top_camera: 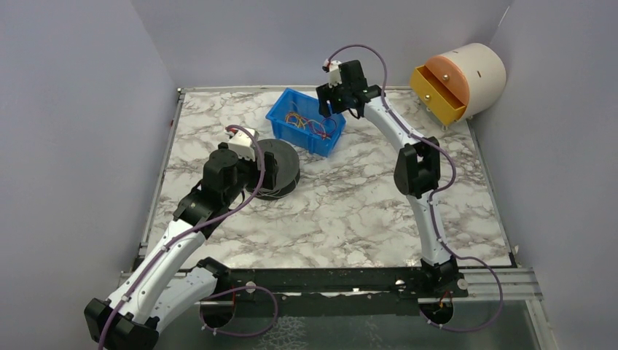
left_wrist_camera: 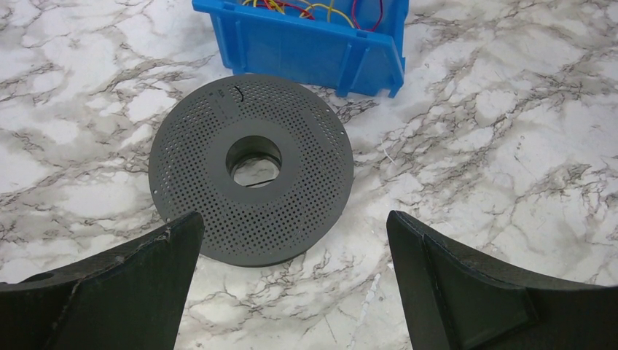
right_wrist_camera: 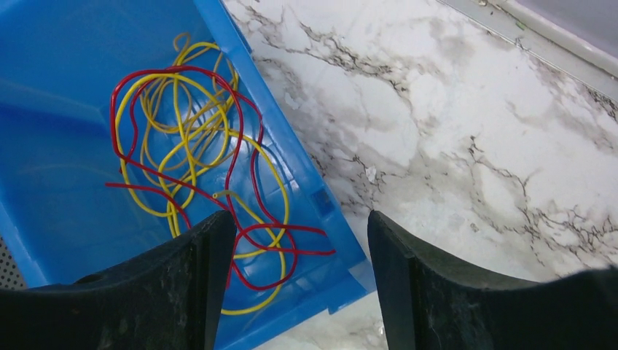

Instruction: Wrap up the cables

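While the right tool (right_wrist_camera: 299, 219) hangs above the edge of a blue bin (right_wrist_camera: 58, 182), its jaws stand partly apart with nothing between them: one finger shows over the bin's inside, the other over the table (right_wrist_camera: 474, 131). Just beyond that tool lie the cables (right_wrist_camera: 197, 146), hair-thin red and yellow wires tangled in loose, overlapping loops on the bin's floor. Their nearest ends are hidden behind the left-hand finger, so whether it touches them cannot be told.

At the other side, the left tool (left_wrist_camera: 293, 215) is spread wide and empty over bare table, on the near side of a dark grey perforated reel (left_wrist_camera: 189, 168). The reel lies flat, with a round hole through its hub, just beside the bin.

White marbling with grey veins covers the table, which is edged by a pale metal strip. Plain lilac-grey walls (top_camera: 73, 109) close in three sides. At the far right corner a cream drum (top_camera: 481, 69) lies on its side with a yellow drawer (top_camera: 437, 91) partly out.
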